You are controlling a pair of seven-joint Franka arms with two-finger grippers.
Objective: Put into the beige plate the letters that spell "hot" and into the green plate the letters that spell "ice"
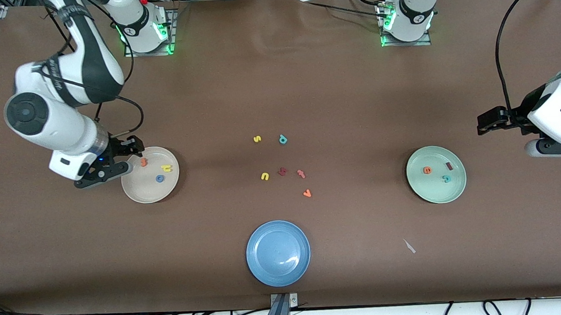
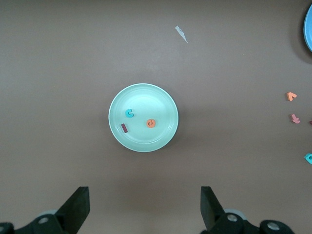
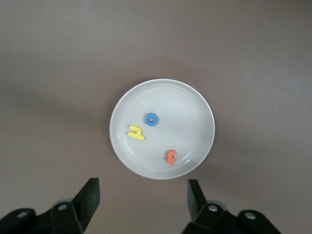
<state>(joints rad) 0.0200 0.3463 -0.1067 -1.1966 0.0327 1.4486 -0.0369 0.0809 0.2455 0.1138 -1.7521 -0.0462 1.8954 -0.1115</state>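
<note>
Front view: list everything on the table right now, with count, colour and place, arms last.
beige plate: 1, right arm's end
h, o, t: yellow, blue, orange, in beige plate
green plate: 1, left arm's end
i, c, e: dark red, teal, orange, in green plate
blue plate: 1, nearest camera
loose letters: 6, mid-table
right gripper: open, over beige plate's rim
left gripper: open, beside green plate

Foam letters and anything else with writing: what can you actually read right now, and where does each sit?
"h", "o", "t": yellow h, blue o, orange t in the beige plate.
"i", "c", "e": dark red i, teal c, orange e in the green plate.
"s", "u": yellow, on the table.
Other loose letters: unclear.
Arm-base markings: too small to read.
</note>
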